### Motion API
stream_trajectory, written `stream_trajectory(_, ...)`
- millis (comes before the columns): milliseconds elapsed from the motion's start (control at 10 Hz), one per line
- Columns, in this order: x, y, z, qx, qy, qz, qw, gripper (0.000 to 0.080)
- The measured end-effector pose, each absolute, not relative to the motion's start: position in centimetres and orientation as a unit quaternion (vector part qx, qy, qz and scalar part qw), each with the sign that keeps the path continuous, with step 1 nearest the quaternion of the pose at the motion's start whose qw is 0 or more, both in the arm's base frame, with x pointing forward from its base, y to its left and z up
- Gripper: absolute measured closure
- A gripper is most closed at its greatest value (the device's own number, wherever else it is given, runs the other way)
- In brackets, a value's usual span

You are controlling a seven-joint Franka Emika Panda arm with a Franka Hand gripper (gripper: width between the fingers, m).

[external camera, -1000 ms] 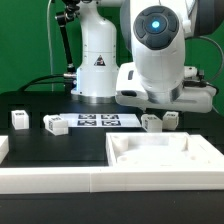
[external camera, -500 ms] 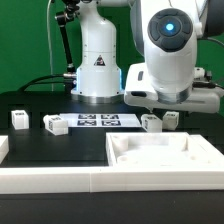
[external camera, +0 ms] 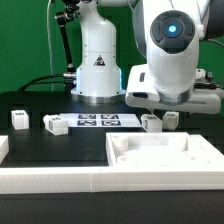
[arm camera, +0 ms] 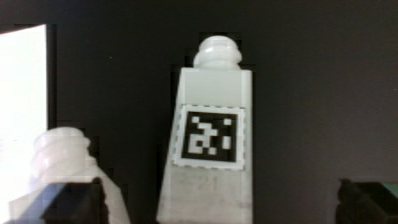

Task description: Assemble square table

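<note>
Tabletop [external camera: 160, 158] cut off at the exterior view's right edge, gripper [arm camera: 214, 198] seen only as two dark blurred fingertips [arm camera: 71, 203] cropped in the wrist view, second leg [arm camera: 63, 160] partly behind one, cropped white shape [arm camera: 22, 85] unidentifiable

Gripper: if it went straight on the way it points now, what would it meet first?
Probably the tagged leg, centred between the open gripper's fingers. A second leg lies close by one finger and might be touched; depth is unclear.
</note>
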State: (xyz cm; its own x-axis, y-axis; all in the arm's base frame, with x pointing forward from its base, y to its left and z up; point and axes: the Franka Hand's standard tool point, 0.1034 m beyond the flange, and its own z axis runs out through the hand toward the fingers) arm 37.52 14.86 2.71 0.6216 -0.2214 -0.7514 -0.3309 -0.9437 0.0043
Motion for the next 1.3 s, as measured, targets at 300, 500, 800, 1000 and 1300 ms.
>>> stream_trajectory(300, 36.3, 16.2, 1.9, -0.902, 0.147, 0.402, 0.057, 0.015)
stream_trajectory(500, 35.8, 16.3, 1.5, -0.904, 0.146, 0.399, 0.055, 0.015)
stream_trajectory(800, 35.2, 16.0, 1.2, -0.902, 0.147, 0.402, 0.053, 0.015)
stream_trajectory(1000, 35.2, 15.9, 1.2, -0.902, 0.147, 0.402, 0.053, 0.015)
stream_trajectory(1300, 35.1, 15.8, 1.1, -0.901, 0.149, 0.403, 0.053, 0.042)
